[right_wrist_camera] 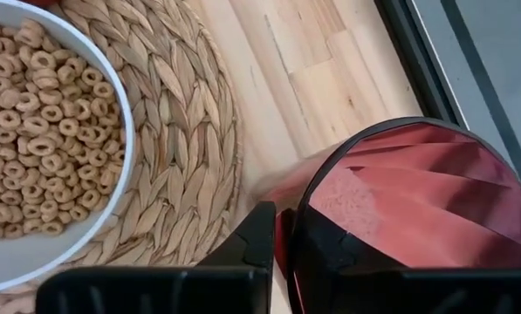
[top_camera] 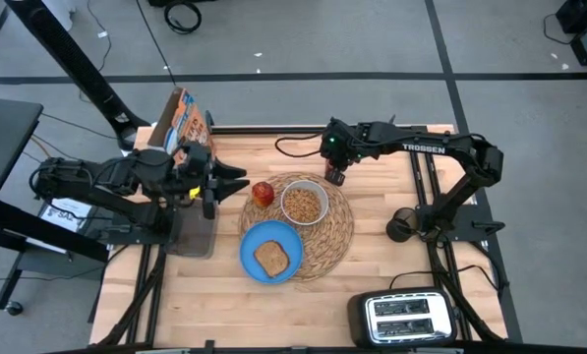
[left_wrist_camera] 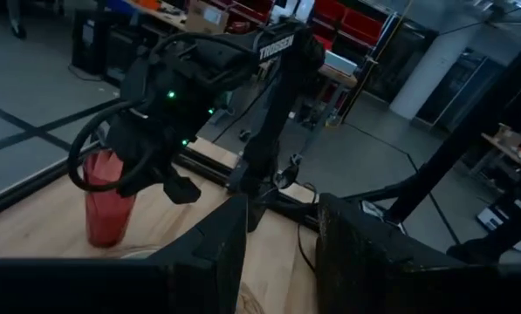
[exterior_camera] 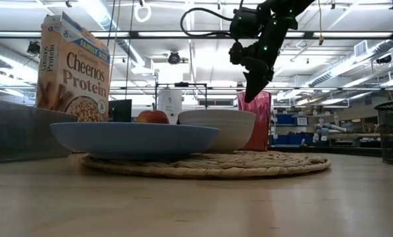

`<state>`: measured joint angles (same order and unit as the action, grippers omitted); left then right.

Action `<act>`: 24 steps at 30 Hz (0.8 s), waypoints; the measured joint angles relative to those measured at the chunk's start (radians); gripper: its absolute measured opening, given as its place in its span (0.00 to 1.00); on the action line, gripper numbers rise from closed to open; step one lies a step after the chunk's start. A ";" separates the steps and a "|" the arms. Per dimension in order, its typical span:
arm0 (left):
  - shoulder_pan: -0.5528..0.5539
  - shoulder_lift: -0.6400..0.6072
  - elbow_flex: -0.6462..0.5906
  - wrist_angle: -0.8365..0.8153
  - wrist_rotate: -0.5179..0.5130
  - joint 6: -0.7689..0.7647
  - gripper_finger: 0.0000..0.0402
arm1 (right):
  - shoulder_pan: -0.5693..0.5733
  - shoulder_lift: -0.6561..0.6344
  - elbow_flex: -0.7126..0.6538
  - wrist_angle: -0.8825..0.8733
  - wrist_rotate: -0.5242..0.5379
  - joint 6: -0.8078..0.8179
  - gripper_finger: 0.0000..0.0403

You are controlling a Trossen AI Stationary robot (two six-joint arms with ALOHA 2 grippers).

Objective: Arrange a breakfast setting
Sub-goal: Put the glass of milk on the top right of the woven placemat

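Observation:
A round woven placemat (top_camera: 327, 241) lies mid-table. On it stand a white bowl (top_camera: 303, 204) of cereal rings and a red apple (top_camera: 263, 193). A blue plate (top_camera: 257, 241) with a toast slice (top_camera: 270, 258) sits on its near-left edge. The orange Cheerios box (top_camera: 180, 118) stands upright at the far left. A translucent red cup (top_camera: 335, 180) stands just beyond the placemat's far edge, and my right gripper (top_camera: 334, 173) is shut on it from above. My left gripper (top_camera: 229, 182) is open and empty, left of the apple. No spoon shows. My right gripper holds the red cup by its wall at the rim (right_wrist_camera: 282, 234), on the side facing the placemat. One finger (right_wrist_camera: 251, 244) is outside and the other (right_wrist_camera: 330, 257) inside the cup. The fingers point down from above. The cup stands upright with its base (left_wrist_camera: 103, 237) on the table.
A black-and-silver toaster (top_camera: 406, 317) stands at the near right corner. A dark translucent container (top_camera: 195, 234) sits left of the plate, under my left arm. Bare wood lies near the front edge and right of the placemat.

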<state>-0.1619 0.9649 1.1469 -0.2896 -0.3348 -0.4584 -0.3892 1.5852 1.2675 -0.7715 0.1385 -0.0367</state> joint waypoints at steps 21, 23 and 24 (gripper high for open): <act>0.000 0.000 0.000 0.007 0.032 -0.004 0.38 | -0.003 0.025 -0.019 0.061 0.078 -0.054 0.13; 0.000 0.000 0.000 0.008 0.032 -0.007 0.38 | -0.003 0.024 -0.019 0.057 0.078 -0.053 0.16; 0.000 0.000 0.000 0.009 0.031 -0.007 0.38 | -0.003 0.024 -0.019 0.054 0.078 -0.053 0.18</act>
<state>-0.1616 0.9649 1.1469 -0.2807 -0.3033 -0.4652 -0.3920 1.6096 1.2484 -0.7174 0.2161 -0.0898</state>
